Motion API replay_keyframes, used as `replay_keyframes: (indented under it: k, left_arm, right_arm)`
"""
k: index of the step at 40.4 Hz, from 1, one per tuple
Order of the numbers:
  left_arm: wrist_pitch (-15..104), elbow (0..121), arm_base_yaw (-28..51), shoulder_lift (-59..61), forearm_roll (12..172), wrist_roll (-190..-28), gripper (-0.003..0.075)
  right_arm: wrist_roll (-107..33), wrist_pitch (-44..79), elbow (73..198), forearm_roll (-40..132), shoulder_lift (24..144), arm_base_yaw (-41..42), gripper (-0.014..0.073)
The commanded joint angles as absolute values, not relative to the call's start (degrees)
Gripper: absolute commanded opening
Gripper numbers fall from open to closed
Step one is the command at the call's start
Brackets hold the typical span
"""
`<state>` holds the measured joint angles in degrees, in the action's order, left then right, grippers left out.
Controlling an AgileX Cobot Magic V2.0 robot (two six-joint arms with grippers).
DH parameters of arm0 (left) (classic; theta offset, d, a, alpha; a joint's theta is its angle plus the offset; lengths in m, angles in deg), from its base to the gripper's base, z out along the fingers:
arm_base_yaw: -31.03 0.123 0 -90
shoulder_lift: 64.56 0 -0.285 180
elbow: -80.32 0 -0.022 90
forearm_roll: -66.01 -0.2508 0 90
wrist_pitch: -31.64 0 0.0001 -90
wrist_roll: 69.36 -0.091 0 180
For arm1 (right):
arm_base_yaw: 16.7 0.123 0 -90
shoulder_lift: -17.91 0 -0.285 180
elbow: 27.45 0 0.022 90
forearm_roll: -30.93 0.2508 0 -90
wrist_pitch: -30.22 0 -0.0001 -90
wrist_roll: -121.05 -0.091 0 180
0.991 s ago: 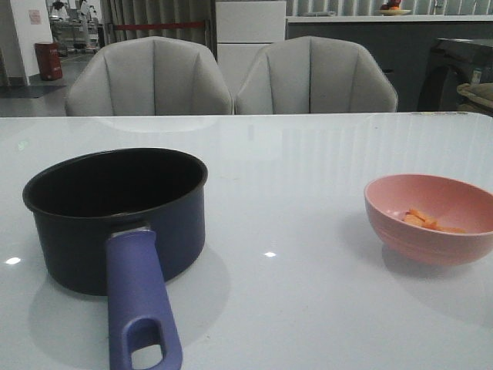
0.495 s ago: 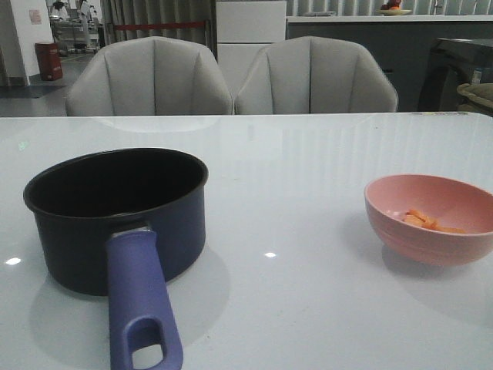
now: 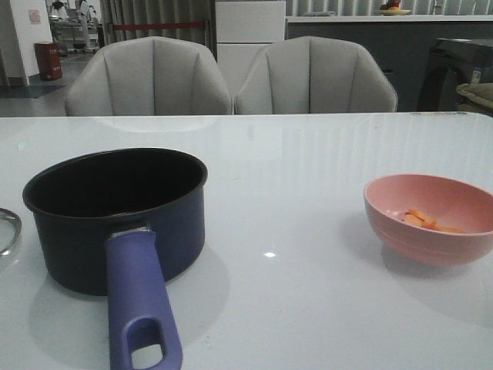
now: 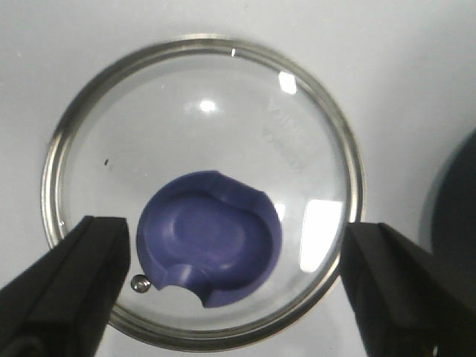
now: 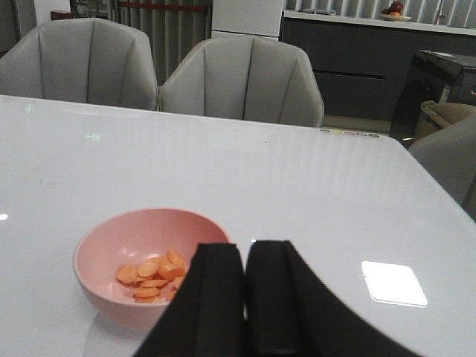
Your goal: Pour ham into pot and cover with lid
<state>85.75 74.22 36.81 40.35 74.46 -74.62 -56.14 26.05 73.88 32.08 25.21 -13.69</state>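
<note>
One end effector waiting. Left end effector moving wide open directly over lid at left desk edge, jaws flanking knob. Right end effector sitting closed, empty, just beside pink bowl holding ham near right edge. Saucepan standing empty front-left, handle pointing at front edge; open desk lying between.

The pot stands left on the counter; the lid lies left of it, and the bowl holding ham sits well apart at right.
</note>
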Motion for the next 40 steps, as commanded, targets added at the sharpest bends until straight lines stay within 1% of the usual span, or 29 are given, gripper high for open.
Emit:
replay_keyframes:
  k: [1, 10, 16, 23, 33, 40]
  left_arm:
    - [82.97, 73.87, 36.23, 32.95, 75.42, -74.66, 0.0557]
    - [79.02, 67.42, 35.44, 20.34, 75.62, -74.66, 0.0501]
    - [72.20, 60.48, 31.22, 8.90, 72.68, -74.66, 0.0459]
    - [70.17, 53.41, 27.11, -3.86, 71.11, -74.66, 0.0420]
    - [65.24, 43.09, 26.98, -24.11, 71.21, -74.66, 0.0353]
    - [61.25, 35.49, 26.65, -34.62, 71.46, -74.66, 0.0318]
  right_arm:
    - [-56.17, 30.82, 73.25, 31.47, 24.05, -13.96, 0.0150]
    - [-56.17, 30.82, 73.25, 31.47, 24.05, -13.96, 0.0150]
    - [-56.17, 30.82, 73.25, 31.47, 24.05, -13.96, 0.0150]
    - [-56.17, 30.82, 73.25, 31.47, 24.05, -13.96, 0.0150]
    - [-56.17, 30.82, 73.25, 31.47, 24.05, -13.96, 0.0150]
    - [-56.17, 30.82, 73.25, 31.47, 24.05, -13.96, 0.0150]
